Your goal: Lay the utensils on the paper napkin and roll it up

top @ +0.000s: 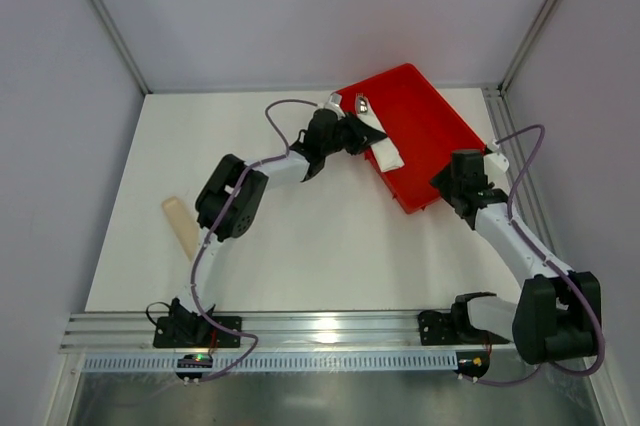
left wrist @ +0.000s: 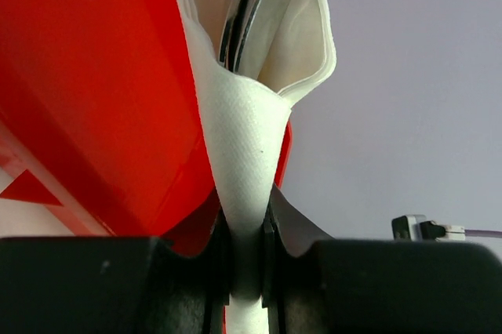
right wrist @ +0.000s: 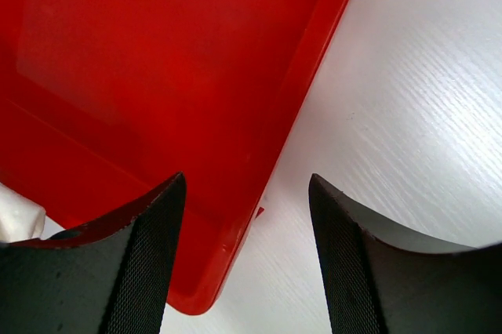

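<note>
My left gripper (top: 372,136) is at the red tray's left edge, shut on the white paper napkin (top: 389,155). In the left wrist view the napkin (left wrist: 243,138) is pinched between my jaws (left wrist: 247,248) and folds up around a shiny metal utensil part (left wrist: 249,5). A silver utensil head (top: 360,103) shows by the tray's far-left rim. A tan slim piece like a utensil handle (top: 180,226) lies on the table at the left. My right gripper (top: 445,184) is open and empty over the tray's near corner (right wrist: 196,287).
The red tray (top: 440,126) sits at the back right, tilted diagonally; its bare floor (right wrist: 157,75) shows in the left part of the right wrist view. Grey walls and metal posts bound the table at the back and sides. A metal rail (top: 320,326) runs along the near edge.
</note>
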